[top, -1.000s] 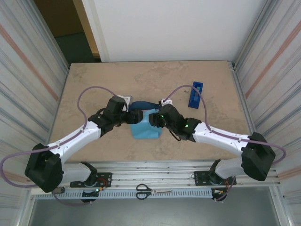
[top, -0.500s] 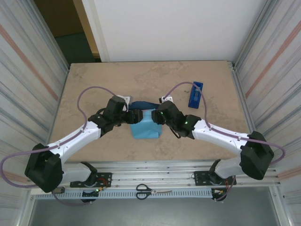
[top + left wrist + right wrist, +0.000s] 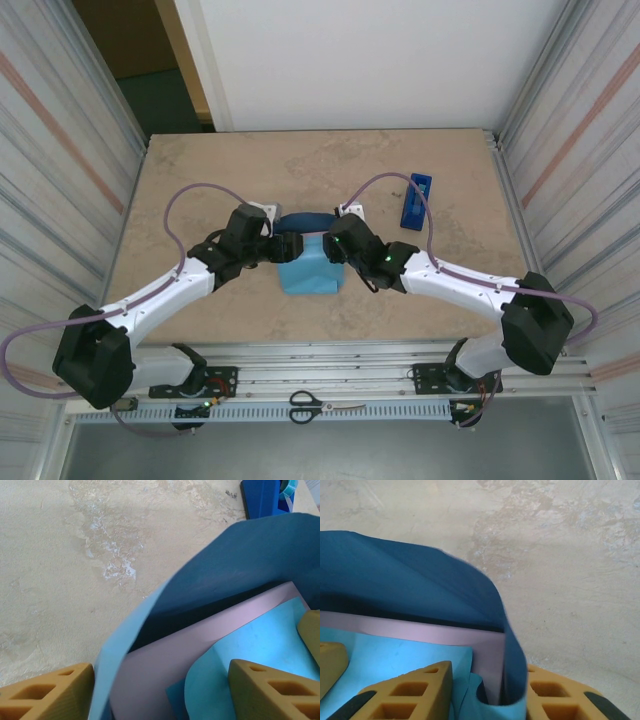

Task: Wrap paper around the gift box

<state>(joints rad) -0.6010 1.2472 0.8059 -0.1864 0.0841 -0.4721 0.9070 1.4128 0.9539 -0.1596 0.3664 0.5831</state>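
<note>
- A table (image 3: pixel 220 170) with a beige, marbled stone-look top fills the middle of the room.
- A plain white wall (image 3: pixel 380 60) rises behind its far edge.
- Ribbed metallic panels (image 3: pixel 50 150) close in both sides.
- Beyond the far left corner is a dark doorway (image 3: pixel 120 40) with a brown frame.
- An aluminium rail (image 3: pixel 330 385) runs along the near edge, above grey floor (image 3: pixel 330 450).
- The light is even and soft.

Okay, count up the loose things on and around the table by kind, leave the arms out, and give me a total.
Gift box: 1
Paper sheet: 1
Tape dispenser: 1
Scissors: 1
Total: 4
</note>
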